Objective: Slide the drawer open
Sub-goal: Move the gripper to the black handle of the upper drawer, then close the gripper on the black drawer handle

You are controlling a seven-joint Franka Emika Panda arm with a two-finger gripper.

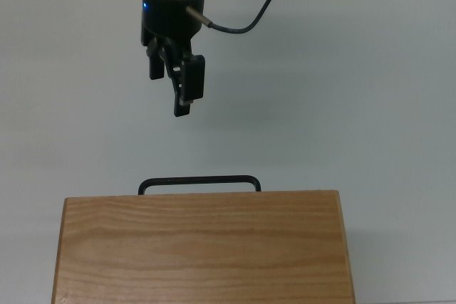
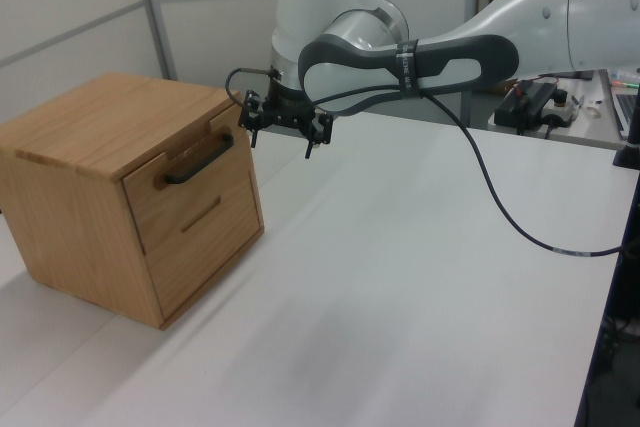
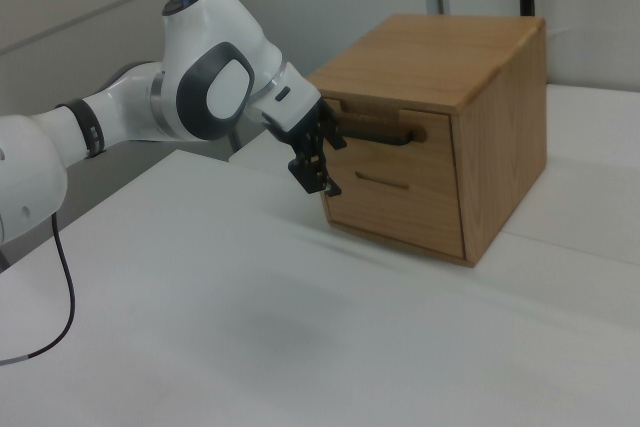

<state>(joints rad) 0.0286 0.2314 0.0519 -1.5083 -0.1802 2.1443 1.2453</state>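
Observation:
The drawer [image 2: 172, 190] is the upper front of a light wooden cabinet and is pushed in flush. Its black bar handle [image 1: 199, 181] [image 2: 200, 157] [image 3: 378, 131] juts out from the front. My gripper [image 1: 169, 92] [image 2: 280, 141] [image 3: 327, 161] hangs in the air a short way in front of the handle, tipped a little, with its fingers pointing mostly down. It is open with nothing between the fingers and touches nothing. In the top view only the handle shows; the cabinet top hides the drawer front.
The wooden cabinet [image 1: 203, 247] [image 3: 470, 57] stands on a white table [image 2: 420, 277]. A lower front with a slot grip [image 2: 201, 214] lies under the drawer. A black cable [image 2: 500, 197] trails from the arm. A desk with gear [image 2: 545, 97] is behind, at the left view's right.

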